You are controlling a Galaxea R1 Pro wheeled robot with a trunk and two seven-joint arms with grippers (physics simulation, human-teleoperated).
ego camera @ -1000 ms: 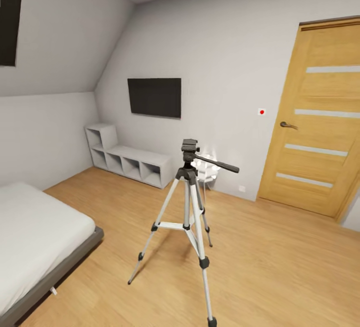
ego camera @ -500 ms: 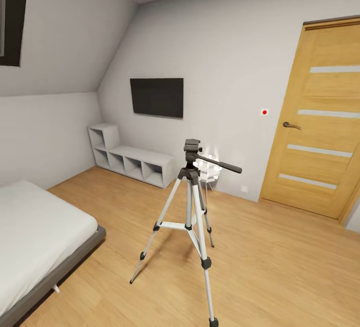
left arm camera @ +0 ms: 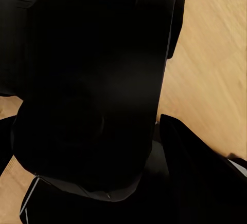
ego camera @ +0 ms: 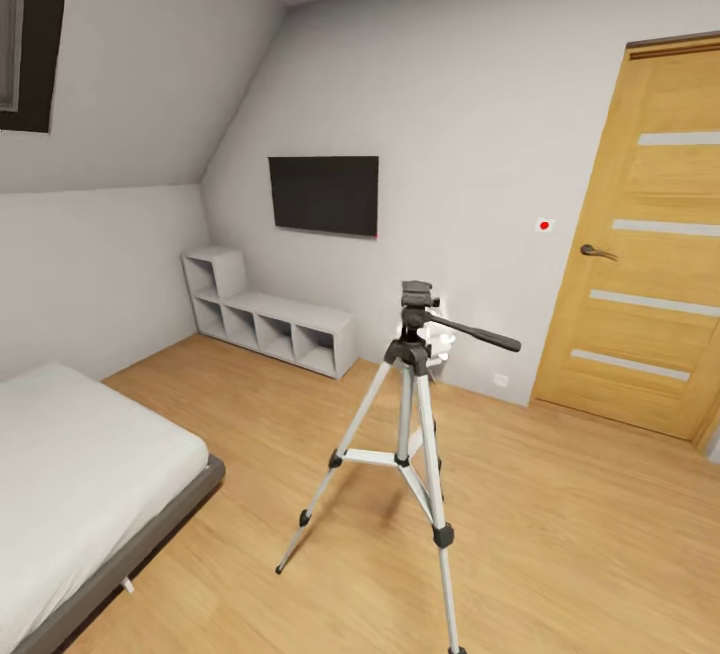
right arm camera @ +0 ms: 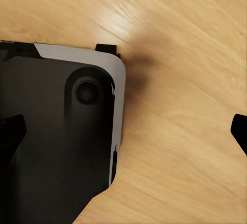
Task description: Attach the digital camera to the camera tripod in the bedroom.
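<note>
On the light wood floor of the bedroom, the camera tripod is seen standing upright at about 6 o'clock in the head view, its silver legs spread and its black pan head on top, with the long handle pointing toward 3 o'clock. At 8 o'clock the white bed is seen; at 11 o'clock a black TV is mounted on the wall above a low grey cubby shelf. At 3 o'clock the wooden door is shut. Close before the left wrist camera a large black boxy object is seen, probably the digital camera; whether the left gripper is clamped on it cannot be told. In the right wrist view, two dark tips, far apart, flank the floor beside the robot's black base; the right gripper appears spread wide.
</note>
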